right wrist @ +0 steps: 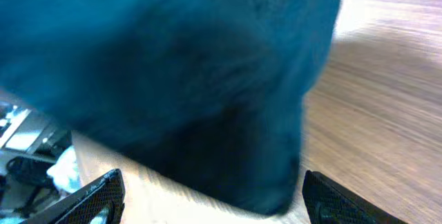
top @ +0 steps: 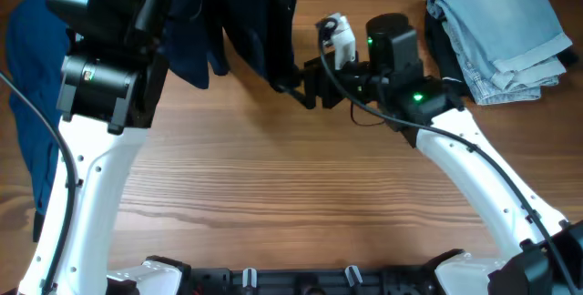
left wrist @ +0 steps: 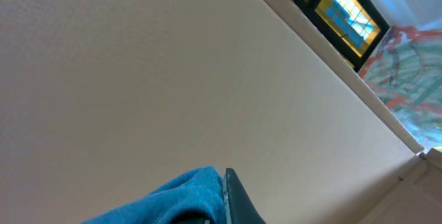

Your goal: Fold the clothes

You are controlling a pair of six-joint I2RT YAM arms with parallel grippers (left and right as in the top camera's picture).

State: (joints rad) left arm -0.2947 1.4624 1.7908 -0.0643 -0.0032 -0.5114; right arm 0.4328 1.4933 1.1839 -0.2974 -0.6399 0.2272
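Observation:
A dark blue garment [top: 241, 17] hangs from above at the table's back left. My left gripper [left wrist: 219, 207] is lifted high, pointing at the ceiling, and is shut on a fold of that blue cloth [left wrist: 173, 200]; in the overhead view its fingers are out of frame. My right gripper [top: 301, 84] is open at the lower right edge of the hanging garment. In the right wrist view the dark cloth [right wrist: 179, 79] fills the frame just ahead of the two spread fingers [right wrist: 210, 196].
A folded light blue pair of jeans [top: 506, 31] lies at the back right corner on something dark. More blue cloth [top: 27, 122] hangs along the left edge. The wooden table [top: 291, 204] shows across the middle and front.

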